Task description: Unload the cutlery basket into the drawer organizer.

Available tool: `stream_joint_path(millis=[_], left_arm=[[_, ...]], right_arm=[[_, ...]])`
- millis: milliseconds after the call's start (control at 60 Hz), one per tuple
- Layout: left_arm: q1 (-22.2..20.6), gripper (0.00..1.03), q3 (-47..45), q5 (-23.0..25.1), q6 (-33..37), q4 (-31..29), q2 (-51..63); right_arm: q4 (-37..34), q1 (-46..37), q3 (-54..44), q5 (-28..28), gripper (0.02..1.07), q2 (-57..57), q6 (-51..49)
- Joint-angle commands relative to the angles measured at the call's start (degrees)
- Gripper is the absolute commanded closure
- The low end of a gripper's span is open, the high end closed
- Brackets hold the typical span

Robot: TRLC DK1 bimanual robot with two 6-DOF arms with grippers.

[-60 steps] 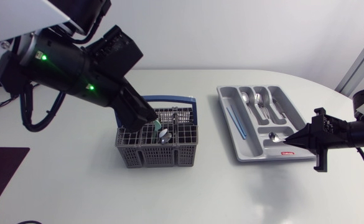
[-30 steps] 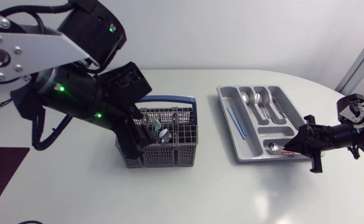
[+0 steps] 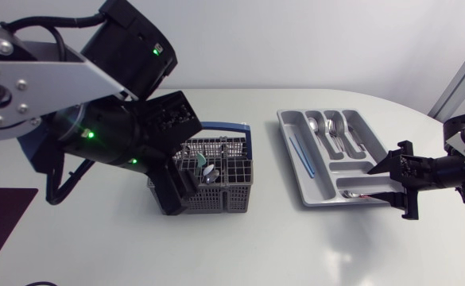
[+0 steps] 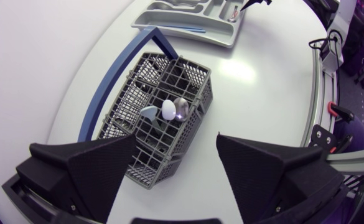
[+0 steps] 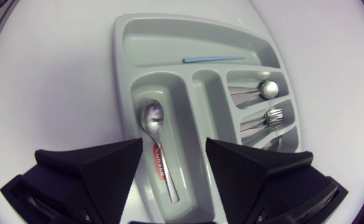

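Cutlery unloading is partway done: both claws are empty, with some pieces in the organizer and others waiting in the basket.

The right claw (image 5: 174,146) hangs with its fingers apart, gripping nothing, just above a spoon (image 5: 152,117) that lies flat in one compartment of the grey organizer (image 5: 169,43). Further compartments hold more spoons, several forks (image 5: 274,114) and two thin blue sticks (image 5: 214,59). The left claw (image 4: 175,149), also spread wide and empty, hovers over the near end of the grey basket (image 4: 122,99). The basket stands on the white worktop (image 3: 280,246), well apart from the organizer. Three pieces stand together in its middle cells: a silver spoon (image 4: 180,107), a white piece (image 4: 168,109) and a pale blue piece (image 4: 149,112). Whether more lie deeper cannot be told. By this, more than half the load is moved, and a pick from the basket seems due next.
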Motion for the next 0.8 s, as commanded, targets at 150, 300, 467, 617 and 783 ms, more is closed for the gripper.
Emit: stream_joint_path(millis=[150,300,467,617,783], left_arm=[[0.6,0.08,-7.3,-1.0,15.8,8.1,-8.5],[2.0,0.09,-9.2,0.0,27.8,10.7,-11.7],[3.0,0.12,-12.5,3.0,40.3,12.4,-13.5],[4.6,0.13,-12.4,6.2,47.7,11.1,-12.4],[5.6,0.13,-8.1,6.2,52.4,7.3,-6.3]], right_arm=[[-2.5,2.0,-6.8,-1.8,0.07,-11.0,2.1],[-3.9,3.8,-9.4,-2.7,0.07,-17.5,3.6],[-6.9,6.5,-10.2,-3.2,0.07,-22.1,5.5],[-7.4,9.5,-12.0,-3.3,0.07,-25.7,7.9],[-8.3,12.6,-12.9,-3.3,0.07,-28.1,10.8]])
